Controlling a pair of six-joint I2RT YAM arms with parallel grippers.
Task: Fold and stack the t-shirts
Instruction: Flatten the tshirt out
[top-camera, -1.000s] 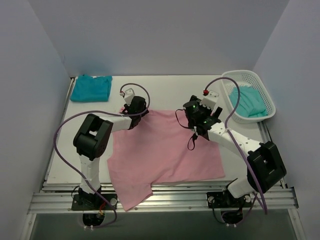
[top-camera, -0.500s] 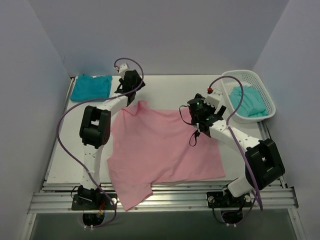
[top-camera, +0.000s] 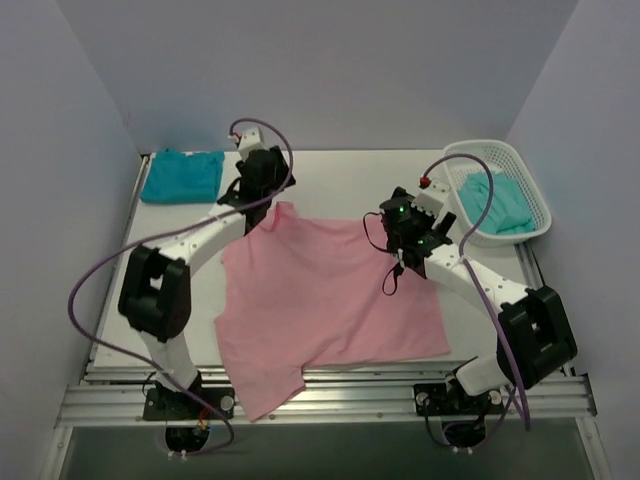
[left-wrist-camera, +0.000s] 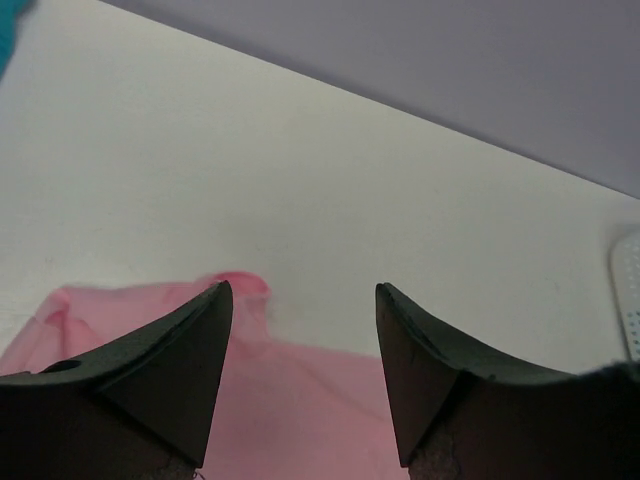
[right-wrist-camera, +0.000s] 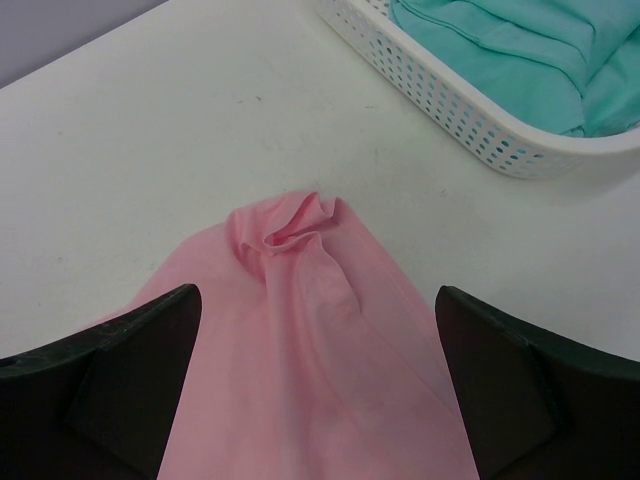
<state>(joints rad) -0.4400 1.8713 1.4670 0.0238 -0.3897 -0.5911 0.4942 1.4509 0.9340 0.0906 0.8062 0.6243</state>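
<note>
The left claw (left-wrist-camera: 300, 292) had drawn the pink shirt's (top-camera: 330, 300) far-left corner farther out and released it, jaws apart and empty. The right claw (right-wrist-camera: 315, 290) hung wide open; folding could likely begin.

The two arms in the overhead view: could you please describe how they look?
The left arm and right arm have white links and black joint housings, each trailed by a looping purple cable. A green light glows at the right wrist. The fingers are dark, tapered wedges.

Pink shirt (left-wrist-camera: 300, 400) (corner bunched) on table (left-wrist-camera: 300, 180)
</note>
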